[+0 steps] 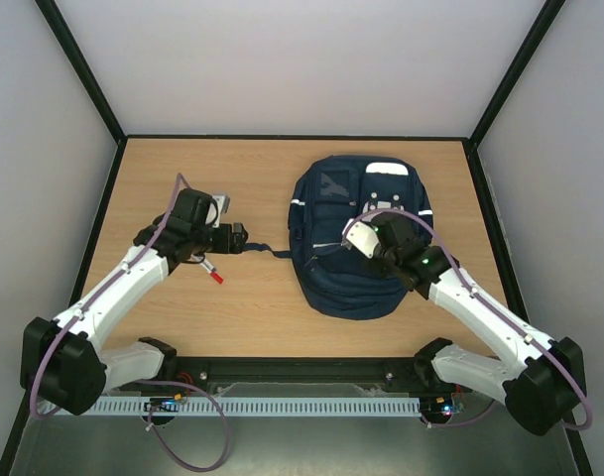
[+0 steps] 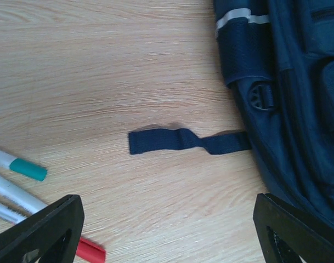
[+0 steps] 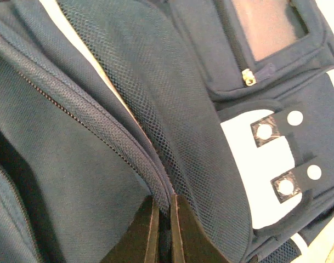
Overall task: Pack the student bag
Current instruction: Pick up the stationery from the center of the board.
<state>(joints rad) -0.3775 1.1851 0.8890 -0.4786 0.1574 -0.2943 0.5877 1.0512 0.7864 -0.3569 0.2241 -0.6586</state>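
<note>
The student bag [image 1: 331,278], navy blue with white stripes and patches, lies flat on the wooden table right of centre. My right gripper [image 1: 361,248] rests on top of it. In the right wrist view the right gripper [image 3: 163,219] is shut, pinching a ridged fabric seam [image 3: 150,170] beside a mesh panel [image 3: 172,98] of the bag [image 3: 73,164]. My left gripper [image 1: 244,241] hovers left of the bag. It [image 2: 167,219] is open over bare wood with nothing between the fingers. A loose bag strap [image 2: 183,141] lies just beyond it.
Several markers lie by the left gripper: a teal-capped one [image 2: 27,169], a red-capped one [image 2: 90,252] [image 1: 214,277], and more partly hidden under the left finger [image 2: 46,224]. Black-framed walls enclose the table [image 1: 262,317].
</note>
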